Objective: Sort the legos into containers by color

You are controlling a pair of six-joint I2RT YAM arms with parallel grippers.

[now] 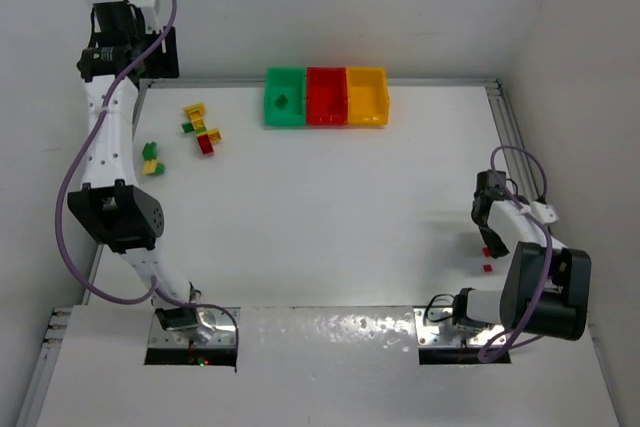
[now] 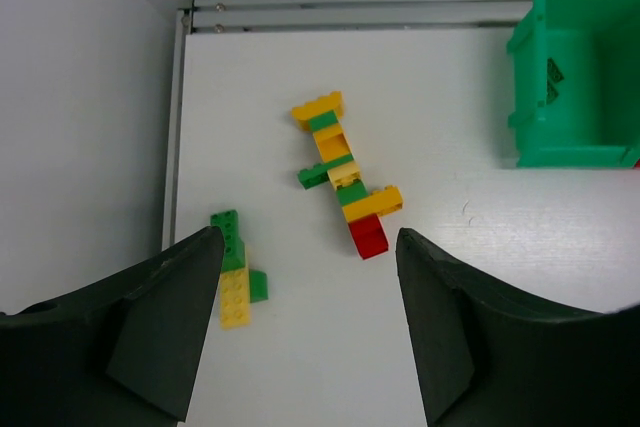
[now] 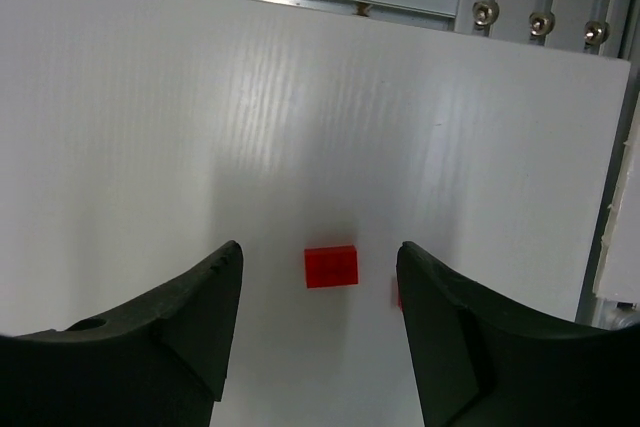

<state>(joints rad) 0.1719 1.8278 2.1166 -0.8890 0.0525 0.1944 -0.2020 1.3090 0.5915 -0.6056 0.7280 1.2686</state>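
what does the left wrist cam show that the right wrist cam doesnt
Only left wrist: a long stack of yellow, green and red bricks, a smaller green-and-yellow stack, and the green bin. Only right wrist: a red brick lying loose. Both: the white table, a metal rail at its edge, and that arm's own open, empty jaws.

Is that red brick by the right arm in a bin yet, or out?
Out. The red brick lies on the white table, framed by the open fingers of the right tool.
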